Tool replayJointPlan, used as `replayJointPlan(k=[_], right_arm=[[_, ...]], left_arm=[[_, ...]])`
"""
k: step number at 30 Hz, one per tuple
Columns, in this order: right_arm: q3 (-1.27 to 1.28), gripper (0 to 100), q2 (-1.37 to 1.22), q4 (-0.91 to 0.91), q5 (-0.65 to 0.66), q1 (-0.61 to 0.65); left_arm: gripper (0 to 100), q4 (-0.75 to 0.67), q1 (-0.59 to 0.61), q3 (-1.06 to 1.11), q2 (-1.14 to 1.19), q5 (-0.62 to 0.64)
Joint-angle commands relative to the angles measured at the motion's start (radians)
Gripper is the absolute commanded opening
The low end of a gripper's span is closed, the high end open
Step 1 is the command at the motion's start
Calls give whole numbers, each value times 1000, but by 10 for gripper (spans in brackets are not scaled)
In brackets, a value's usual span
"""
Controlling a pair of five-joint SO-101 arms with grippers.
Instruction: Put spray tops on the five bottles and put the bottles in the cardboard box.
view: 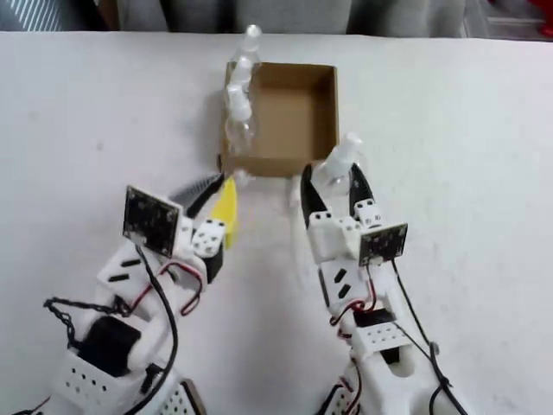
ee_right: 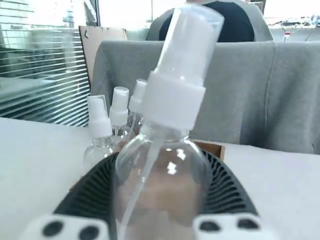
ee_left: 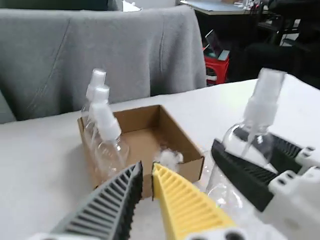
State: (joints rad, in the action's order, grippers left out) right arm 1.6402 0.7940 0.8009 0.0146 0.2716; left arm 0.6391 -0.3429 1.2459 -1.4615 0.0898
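While gripping clear white-topped plastic spray bottle [view: 340,162], right end effector [view: 333,178] beside brown cardboard box [view: 294,117], left end effector [view: 218,184] closed.

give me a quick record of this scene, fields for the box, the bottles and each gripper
box: cardboard box, open top, on the white table
row: three clear bottles with spray tops, standing along one side wall of the box
fourth bottle: spray top on, upright, just in front of the box
right gripper: closed on the fourth bottle
left gripper: fingers together, empty, by the box's front corner
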Motion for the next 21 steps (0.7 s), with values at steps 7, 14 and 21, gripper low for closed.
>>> replayJointPlan(k=[7,14,21], right_arm=[[-293,15,33,-124,-3,-16],[-612,15,-71,-297,-3,-15],[-885,15,-400,-295,-2,-44]], left_arm=[[60,-72,174,371,-386,2],[60,-51,219,446,-346,-6],[62,94,214,448,-346,-8]])
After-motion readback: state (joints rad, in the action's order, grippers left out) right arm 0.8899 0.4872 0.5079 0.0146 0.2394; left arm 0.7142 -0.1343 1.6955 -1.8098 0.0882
